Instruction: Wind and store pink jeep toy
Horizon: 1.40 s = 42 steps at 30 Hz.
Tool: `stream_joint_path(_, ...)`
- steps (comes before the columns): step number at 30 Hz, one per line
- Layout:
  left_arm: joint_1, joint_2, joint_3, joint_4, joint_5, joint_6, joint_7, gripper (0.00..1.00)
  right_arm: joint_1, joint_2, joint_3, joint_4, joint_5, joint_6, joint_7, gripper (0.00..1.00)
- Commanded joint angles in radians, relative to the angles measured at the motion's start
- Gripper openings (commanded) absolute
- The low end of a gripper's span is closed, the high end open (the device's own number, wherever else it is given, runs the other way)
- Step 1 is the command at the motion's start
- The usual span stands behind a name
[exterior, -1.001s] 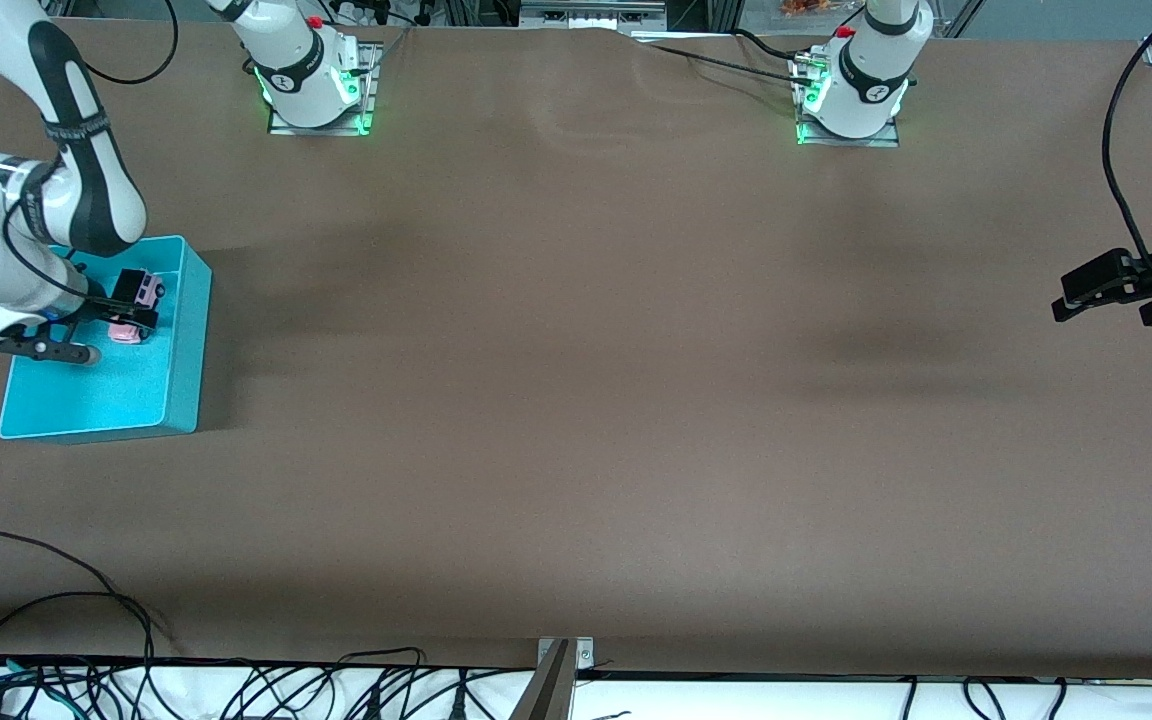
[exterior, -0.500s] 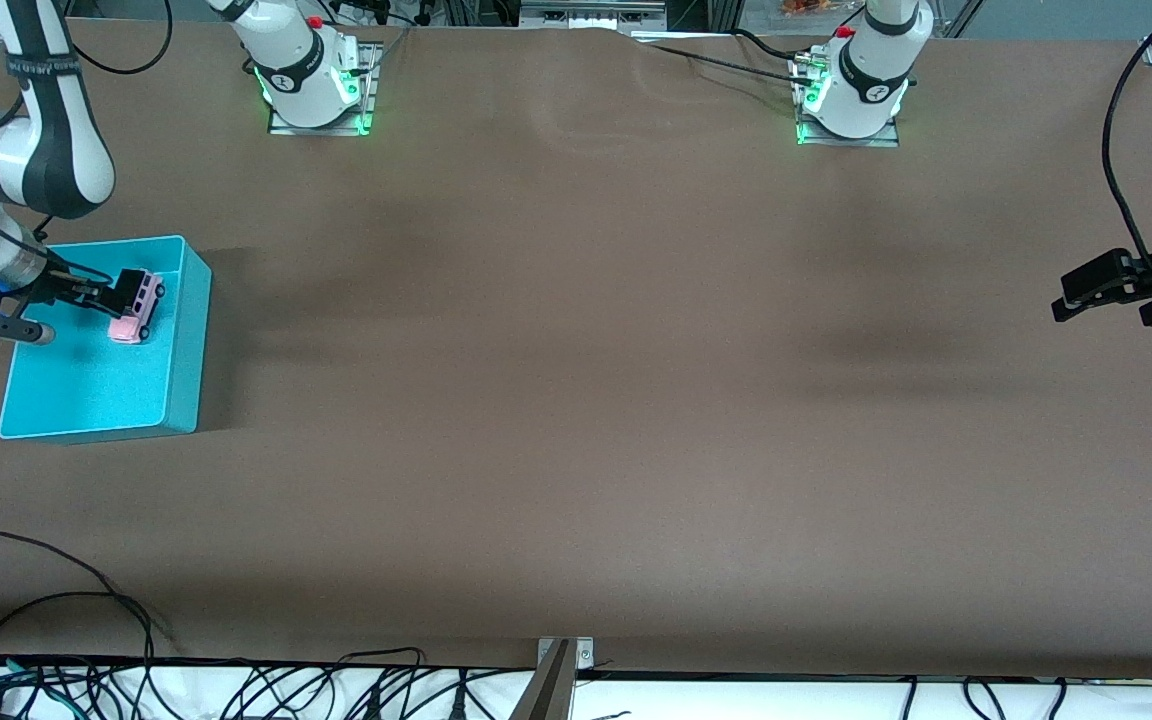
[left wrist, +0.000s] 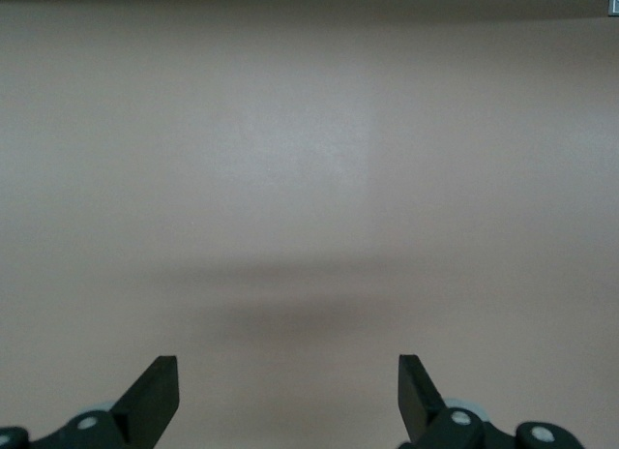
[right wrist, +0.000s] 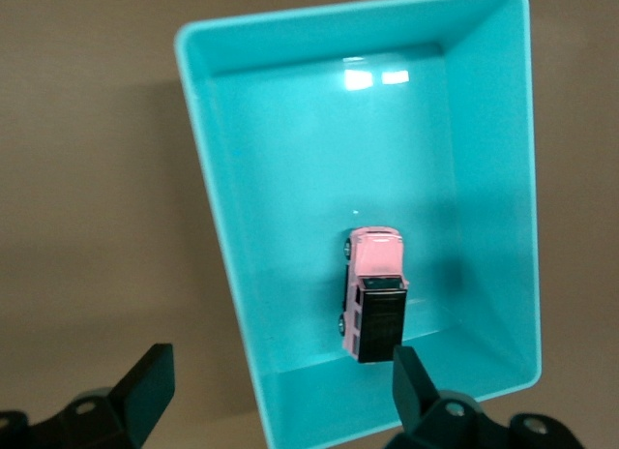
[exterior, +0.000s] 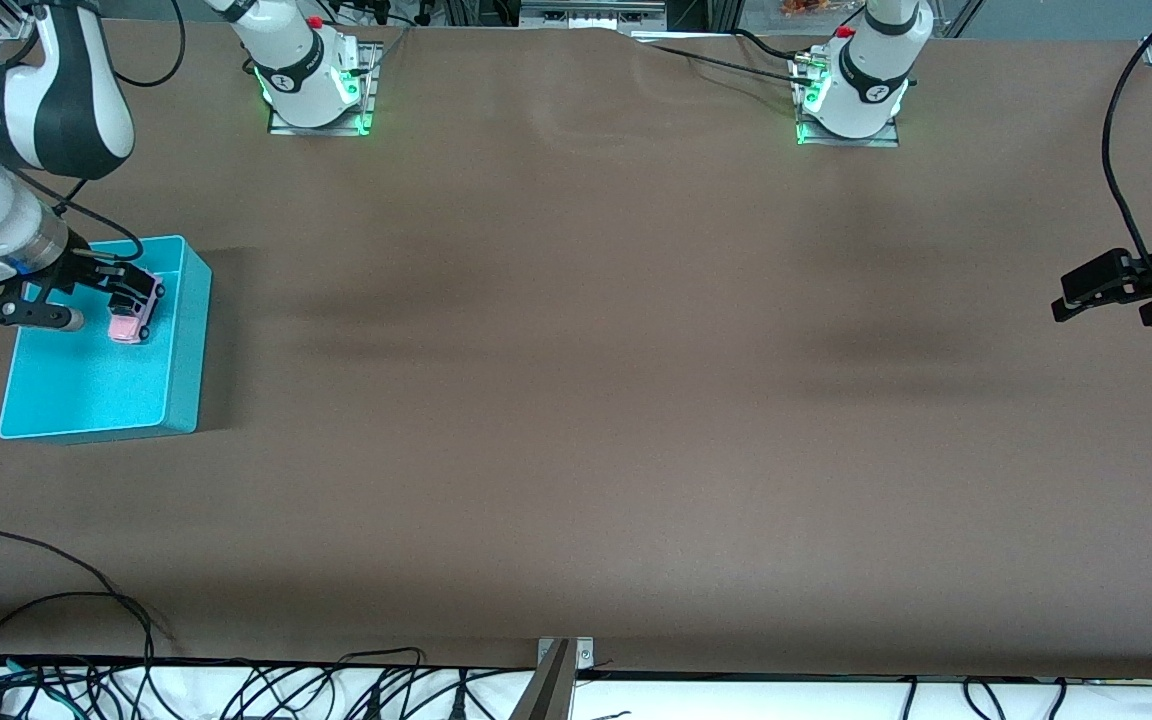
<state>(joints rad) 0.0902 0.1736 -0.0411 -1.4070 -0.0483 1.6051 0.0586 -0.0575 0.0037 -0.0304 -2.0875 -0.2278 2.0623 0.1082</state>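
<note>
The pink jeep toy (exterior: 131, 318) lies inside the turquoise bin (exterior: 188, 340) near the tabletop's (exterior: 576, 400) right-arm edge. The right tool (exterior: 101, 285) hovers released above it; the left tool (exterior: 1111, 295) waits, fingers spread, at the left-arm edge.

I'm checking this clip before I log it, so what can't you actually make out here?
- Front view: the right pincer covers part of the pink jeep toy in the turquoise bin.
- Any winding part on the jeep: too small in both views.
- Left wrist view: the left pincer shows fingertips only, cut off by the edge.
</note>
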Motion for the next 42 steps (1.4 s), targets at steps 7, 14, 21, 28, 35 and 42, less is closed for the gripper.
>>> stream_joint_path(7, 0.0, -0.003, -0.005, -0.001, 0.024, 0.001, 0.017, 1.0, -0.002, -0.024, 0.03, 0.155, 0.106, -0.215, 0.018, 1.0)
stream_joint_path(14, 0.0, -0.003, -0.005, -0.001, 0.024, 0.001, 0.017, 1.0, -0.002, -0.065, 0.043, 0.187, 0.169, -0.301, -0.027, 1.0)
stream_joint_path(21, 0.0, 0.0, -0.003, 0.0, 0.024, 0.001, 0.017, 1.0, 0.001, -0.05, 0.107, 0.305, 0.197, -0.413, -0.01, 1.0)
stream_joint_path(28, 0.0, 0.0, -0.003, 0.0, 0.024, 0.001, 0.017, 1.0, -0.001, -0.051, 0.107, 0.346, 0.206, -0.496, -0.022, 1.0)
stream_joint_path(35, 0.0, 0.0, -0.005, 0.0, 0.024, 0.001, 0.017, 1.0, -0.001, 0.001, 0.109, 0.486, 0.254, -0.524, -0.021, 1.0)
stream_joint_path(42, 0.0, 0.0, -0.005, 0.002, 0.024, 0.001, 0.017, 1.0, -0.001, -0.005, 0.093, 0.506, 0.266, -0.557, -0.022, 1.0)
